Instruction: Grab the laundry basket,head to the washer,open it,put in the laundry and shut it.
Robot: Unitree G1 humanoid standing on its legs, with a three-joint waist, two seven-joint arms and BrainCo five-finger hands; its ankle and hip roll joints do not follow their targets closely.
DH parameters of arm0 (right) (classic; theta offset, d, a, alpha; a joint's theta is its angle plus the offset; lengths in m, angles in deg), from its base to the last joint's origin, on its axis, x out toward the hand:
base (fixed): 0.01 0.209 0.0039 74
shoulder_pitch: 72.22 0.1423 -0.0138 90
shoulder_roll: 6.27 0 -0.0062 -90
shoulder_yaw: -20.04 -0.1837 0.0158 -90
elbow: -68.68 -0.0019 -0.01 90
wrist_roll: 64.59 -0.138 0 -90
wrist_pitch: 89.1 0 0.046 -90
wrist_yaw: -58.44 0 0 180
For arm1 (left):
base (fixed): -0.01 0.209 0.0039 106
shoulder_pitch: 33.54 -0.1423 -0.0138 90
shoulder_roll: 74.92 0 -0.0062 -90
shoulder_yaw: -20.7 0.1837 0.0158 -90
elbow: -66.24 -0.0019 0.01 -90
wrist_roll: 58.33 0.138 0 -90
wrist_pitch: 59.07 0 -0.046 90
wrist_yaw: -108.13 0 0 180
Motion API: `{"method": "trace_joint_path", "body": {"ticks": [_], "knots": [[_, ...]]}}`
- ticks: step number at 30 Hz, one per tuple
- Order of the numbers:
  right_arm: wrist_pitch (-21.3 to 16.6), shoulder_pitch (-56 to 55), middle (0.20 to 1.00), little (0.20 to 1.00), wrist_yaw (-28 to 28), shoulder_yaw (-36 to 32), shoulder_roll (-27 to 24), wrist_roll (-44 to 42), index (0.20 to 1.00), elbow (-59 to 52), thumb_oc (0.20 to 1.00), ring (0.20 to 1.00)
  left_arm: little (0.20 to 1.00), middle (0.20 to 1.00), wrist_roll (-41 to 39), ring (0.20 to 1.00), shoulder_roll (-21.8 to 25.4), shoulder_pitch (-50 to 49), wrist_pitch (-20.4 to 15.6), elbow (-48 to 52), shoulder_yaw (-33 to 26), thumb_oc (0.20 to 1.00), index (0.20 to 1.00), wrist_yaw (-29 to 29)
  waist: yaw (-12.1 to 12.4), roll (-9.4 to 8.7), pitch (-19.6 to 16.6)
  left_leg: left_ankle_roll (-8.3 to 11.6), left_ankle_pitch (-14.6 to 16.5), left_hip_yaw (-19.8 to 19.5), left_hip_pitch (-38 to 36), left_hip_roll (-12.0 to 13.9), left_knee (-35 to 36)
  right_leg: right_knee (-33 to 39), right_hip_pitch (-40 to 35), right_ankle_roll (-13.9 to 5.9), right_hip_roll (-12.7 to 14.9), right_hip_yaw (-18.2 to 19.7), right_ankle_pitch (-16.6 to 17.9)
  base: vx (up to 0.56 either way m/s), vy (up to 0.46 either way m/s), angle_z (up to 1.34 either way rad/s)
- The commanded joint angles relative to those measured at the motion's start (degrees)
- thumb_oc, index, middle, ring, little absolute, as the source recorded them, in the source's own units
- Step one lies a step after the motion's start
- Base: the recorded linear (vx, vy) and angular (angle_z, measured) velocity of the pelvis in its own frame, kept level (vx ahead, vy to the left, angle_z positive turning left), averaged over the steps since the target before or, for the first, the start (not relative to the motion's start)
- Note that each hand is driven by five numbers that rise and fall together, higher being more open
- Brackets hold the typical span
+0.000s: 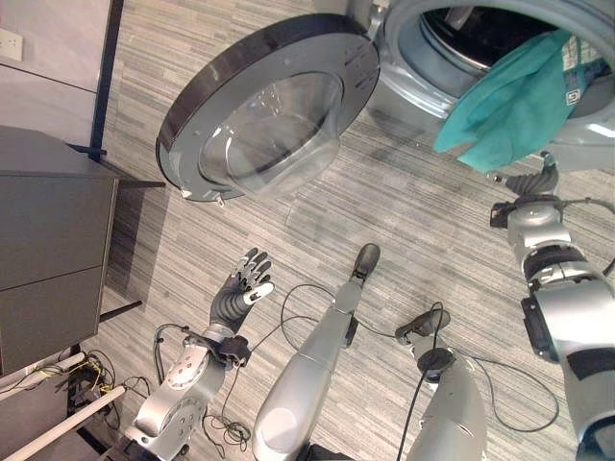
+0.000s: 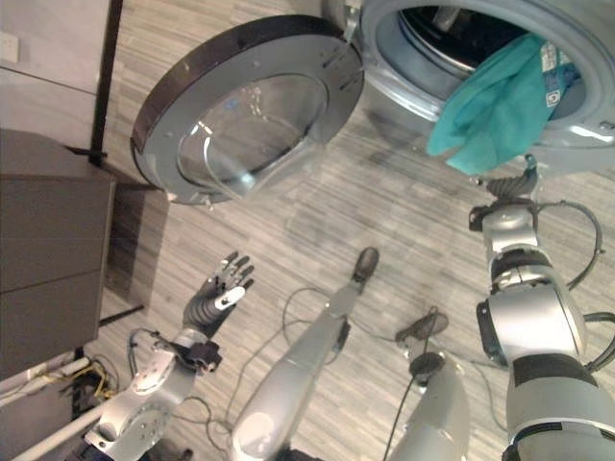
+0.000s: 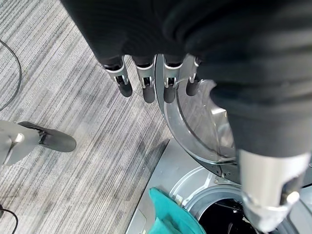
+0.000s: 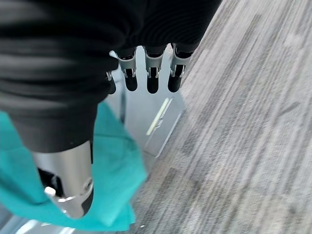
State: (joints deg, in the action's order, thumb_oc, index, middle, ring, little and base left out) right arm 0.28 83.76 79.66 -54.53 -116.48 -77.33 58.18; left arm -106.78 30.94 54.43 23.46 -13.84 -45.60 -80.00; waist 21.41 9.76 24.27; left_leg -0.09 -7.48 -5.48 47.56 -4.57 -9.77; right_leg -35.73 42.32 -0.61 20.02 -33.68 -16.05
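Teal cloth garment (image 1: 514,101) droops from the silver washer's round opening (image 1: 404,38), just above the right hand (image 1: 538,182), fingers straight; left hand (image 1: 240,288) spread.

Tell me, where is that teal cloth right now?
The teal cloth hangs out of the washer's open drum, draped over its lower rim on the robot's right, just above the right hand.

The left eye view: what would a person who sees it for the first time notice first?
First, the teal cloth hanging half out of the washer's drum opening at upper right. Next, the round washer door, swung wide open to its left. The right hand is just below the cloth, fingers straight; the left hand is open over the floor.
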Motion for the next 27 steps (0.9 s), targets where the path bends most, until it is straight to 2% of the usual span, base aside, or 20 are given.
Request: {"method": "trace_joint_path", "body": {"ticks": [1, 12, 13, 14, 15, 16, 17, 18, 21, 27], "knots": [[-2.5, -0.4, 1.0, 1.0, 1.3, 2.5, -4.6, -2.6, 1.0, -0.6, 1.0, 1.0, 1.0, 1.0, 1.1, 1.0, 1.6, -0.9, -2.9, 2.7, 2.1, 1.0, 1.0, 0.3, 1.1, 3.5, 0.0, -3.73, 4.4, 3.9, 2.9, -3.2, 1.1, 2.4, -2.2, -1.3, -2.0, -0.1, -2.2, 0.0, 0.0, 0.0], [-4.9, 5.6, 1.0, 1.0, 0.5, 2.3, -5.6, -9.4, 1.0, -2.2, 1.0, 1.0, 1.0, 1.0, 0.2, 1.0, 2.4, -1.1, -3.6, 2.7, 2.9, 1.0, 1.0, 0.2, 1.8, 4.16, -0.4, -3.9, 5.2, 4.2, 6.5, -4.0, -1.1, -1.9, 1.8, -1.38, -0.5, 0.2, -3.5, 0.01, 0.005, 0.03], [-5.1, 5.9, 0.856, 0.856, 0.4, 2.1, -5.7, -10.3, 0.856, -2.3, 0.856, 0.856, 1.0, 1.0, -0.1, 1.0, 2.5, -1.3, -3.6, 2.6, 2.8, 1.0, 1.0, 0.2, 1.8, 4.14, -0.5, -3.93, 5.3, 4.1, 6.6, -4.0, -1.0, -2.1, 2.1, -1.41, -0.5, 0.3, -3.6, 0.01, 0.0, 0.06], [-5.4, 6.3, 0.793, 0.793, 0.2, 1.8, -5.7, -11.4, 0.793, -2.4, 0.793, 0.793, 1.0, 1.0, -0.2, 1.0, 2.5, -1.3, -3.7, 2.6, 2.8, 1.0, 1.0, 0.1, 1.8, 4.1, -0.5, -3.93, 5.3, 4.2, 6.7, -4.0, -1.0, -2.2, 2.3, -1.48, -0.5, 0.3, -3.6, 0.01, 0.0, 0.03], [-5.7, 6.6, 0.658, 0.658, 0.1, 1.5, -5.6, -12.3, 0.658, -2.5, 0.658, 0.658, 1.0, 1.0, -0.4, 1.0, 2.6, -1.3, -3.8, 2.5, 2.9, 1.0, 1.0, 0.2, 1.8, 4.1, -0.4, -3.93, 5.3, 4.2, 6.9, -4.0, -1.0, -2.2, 2.4, -1.54, -0.5, 0.3, -3.6, 0.0, 0.0, 0.0], [-5.9, 6.7, 0.435, 0.435, 0.0, 1.1, -5.7, -13.5, 0.435, -2.6, 0.435, 0.435, 1.0, 1.0, -0.6, 1.0, 2.6, -1.3, -3.8, 2.5, 2.9, 1.0, 1.0, 0.2, 1.8, 4.08, -0.5, -3.97, 5.4, 4.2, 7.0, -4.1, -1.0, -2.4, 2.6, -1.54, -0.4, 0.4, -3.6, 0.0, 0.0, 0.0], [-6.2, 6.9, 0.256, 0.256, 0.1, 0.7, -5.8, -14.3, 0.256, -2.5, 0.256, 0.256, 1.0, 1.0, -0.9, 1.0, 2.7, -1.4, -3.8, 2.6, 2.9, 1.0, 1.0, 0.2, 1.8, 4.09, -0.5, -3.98, 5.4, 4.3, 7.1, -4.1, -1.0, -2.4, 2.7, -1.54, -0.4, 0.5, -3.7, 0.0, 0.0, 0.0], [-6.2, 6.9, 0.2, 0.2, 0.1, 0.7, -5.9, -14.4, 0.2, -2.4, 0.2, 0.2, 1.0, 1.0, -1.0, 1.0, 2.7, -1.4, -3.8, 2.6, 2.9, 1.0, 1.0, 0.2, 1.8, 4.04, -0.5, -3.99, 5.4, 4.3, 7.1, -4.1, -1.0, -2.4, 2.7, -1.54, -0.4, 0.5, -3.7, 0.0, 0.0, 0.0], [-7.6, 8.0, 0.2, 0.2, 0.6, -0.6, -7.2, -18.0, 0.2, -3.0, 0.2, 0.2, 1.0, 1.0, -1.8, 1.0, 2.9, -1.8, -4.2, 2.8, 2.4, 1.0, 1.0, -0.2, 1.8, 4.02, -0.8, -3.95, 5.5, 4.3, 7.1, -4.1, -0.9, -2.7, 3.2, -1.53, -0.4, 0.7, -3.9, 0.0, 0.0, 0.0], [-8.1, 9.5, 0.2, 0.2, 0.6, -0.2, -8.8, -19.5, 0.2, -2.9, 0.2, 0.2, 1.0, 1.0, -2.6, 1.0, 3.3, -2.0, -4.7, 2.9, 1.9, 1.0, 1.0, 0.0, 1.6, 3.64, -0.9, -3.94, 5.4, 4.4, 7.0, -3.8, -0.4, -2.6, 3.5, -1.6, -0.6, 1.1, -3.7, 0.0, 0.0, 0.0]]}}
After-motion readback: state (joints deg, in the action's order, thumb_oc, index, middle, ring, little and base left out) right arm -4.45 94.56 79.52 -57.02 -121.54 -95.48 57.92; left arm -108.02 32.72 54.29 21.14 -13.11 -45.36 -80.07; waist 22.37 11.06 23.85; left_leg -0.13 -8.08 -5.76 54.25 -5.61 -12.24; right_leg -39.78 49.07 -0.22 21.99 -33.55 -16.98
